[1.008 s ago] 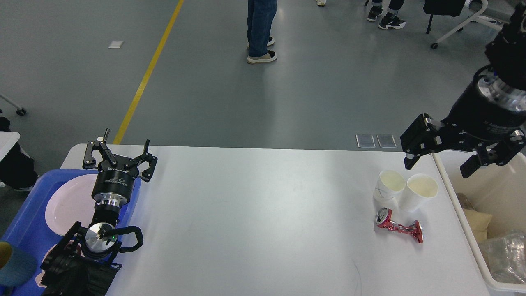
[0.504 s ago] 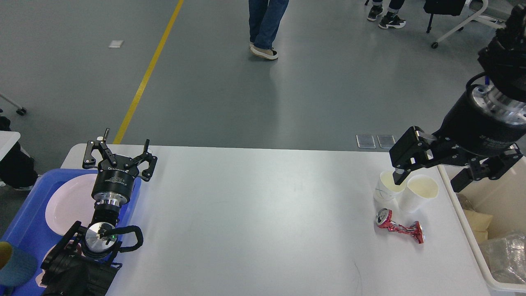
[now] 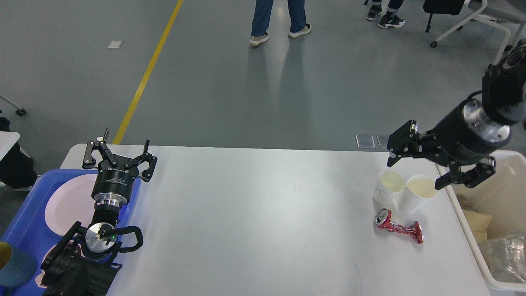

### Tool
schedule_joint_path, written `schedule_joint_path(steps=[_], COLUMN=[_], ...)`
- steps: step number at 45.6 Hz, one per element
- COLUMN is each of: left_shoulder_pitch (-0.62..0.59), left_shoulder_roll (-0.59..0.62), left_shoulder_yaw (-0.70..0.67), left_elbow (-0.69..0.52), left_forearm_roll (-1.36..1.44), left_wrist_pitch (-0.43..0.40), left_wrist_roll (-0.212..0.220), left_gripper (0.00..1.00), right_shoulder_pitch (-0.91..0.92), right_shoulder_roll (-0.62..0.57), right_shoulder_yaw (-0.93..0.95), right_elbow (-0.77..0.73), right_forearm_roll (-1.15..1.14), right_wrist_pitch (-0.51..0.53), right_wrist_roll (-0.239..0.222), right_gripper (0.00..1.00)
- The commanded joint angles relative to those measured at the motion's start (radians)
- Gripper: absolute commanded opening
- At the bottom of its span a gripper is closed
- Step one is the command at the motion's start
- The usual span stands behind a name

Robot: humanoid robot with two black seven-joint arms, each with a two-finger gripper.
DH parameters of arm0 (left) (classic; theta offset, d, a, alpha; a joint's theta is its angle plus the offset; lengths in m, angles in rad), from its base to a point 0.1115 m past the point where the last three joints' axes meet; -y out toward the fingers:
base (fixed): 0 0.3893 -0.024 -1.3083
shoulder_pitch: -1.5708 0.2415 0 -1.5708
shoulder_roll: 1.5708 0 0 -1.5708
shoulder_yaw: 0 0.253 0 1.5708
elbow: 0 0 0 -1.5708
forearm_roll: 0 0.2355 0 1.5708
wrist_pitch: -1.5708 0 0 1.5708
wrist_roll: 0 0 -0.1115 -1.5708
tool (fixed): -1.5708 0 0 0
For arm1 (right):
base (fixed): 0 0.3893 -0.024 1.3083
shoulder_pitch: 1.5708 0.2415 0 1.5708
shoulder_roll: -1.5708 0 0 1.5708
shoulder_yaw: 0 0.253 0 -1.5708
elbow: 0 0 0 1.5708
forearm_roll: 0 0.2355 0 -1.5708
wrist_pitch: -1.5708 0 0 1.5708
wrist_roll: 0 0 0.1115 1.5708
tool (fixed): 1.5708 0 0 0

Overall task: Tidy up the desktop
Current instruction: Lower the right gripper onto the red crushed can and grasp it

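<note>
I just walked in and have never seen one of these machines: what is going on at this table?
A two-armed robot is clearing litter off a white desktop. Its right gripper hangs open above two white paper cups, holding nothing. A crushed red can lies beside the cups, and a cream bin with rubbish stands at the right edge. The left gripper, also open, hovers over a blue tray of plates.

paper cups: two (image 3: 389,186) (image 3: 419,192) | crushed red can: one (image 3: 398,226) | pink plates: two (image 3: 68,203) | bin: one (image 3: 499,197) | blue tray: one (image 3: 24,230)

Bright, even overhead light leaves soft glare on the desktop (image 3: 263,213); focus seems sharp, shadows faint.
</note>
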Motion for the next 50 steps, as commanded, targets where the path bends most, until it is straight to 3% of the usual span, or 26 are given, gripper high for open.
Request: schedule_joint_path(steps=[1,13,25,39,50], left_shoulder_pitch=[0.0,0.0,0.0,0.0,0.0], left_shoulder_roll=[0.0,0.0,0.0,0.0,0.0], left_shoulder_yaw=[0.0,0.0,0.0,0.0,0.0], left_elbow=[0.0,0.0,0.0,0.0,0.0], left_forearm_roll=[0.0,0.0,0.0,0.0,0.0], left_wrist_pitch=[0.0,0.0,0.0,0.0,0.0], left_wrist_roll=[0.0,0.0,0.0,-0.002,0.0], left_gripper=[0.96,0.96,0.96,0.96,0.96], right_shoulder_pitch=[-0.111,-0.352,-0.659,-0.979,-1.113], right_shoulder_roll=[0.003,-0.009,-0.009,0.016,0.019], right_shoulder_yaw=[-0.015,0.008,0.18,0.267,0.284], right_elbow=[-0.001,-0.013,-0.184,-0.507,-0.677], right_forearm_roll=[0.22,0.562,0.673,0.674,0.676], right_wrist_pitch=[-0.13,-0.385,-0.522,-0.525,-0.525], right_wrist_roll=[-0.002,0.002,0.007,-0.002,-0.008], right_gripper=[1.0,1.0,1.0,1.0,1.0])
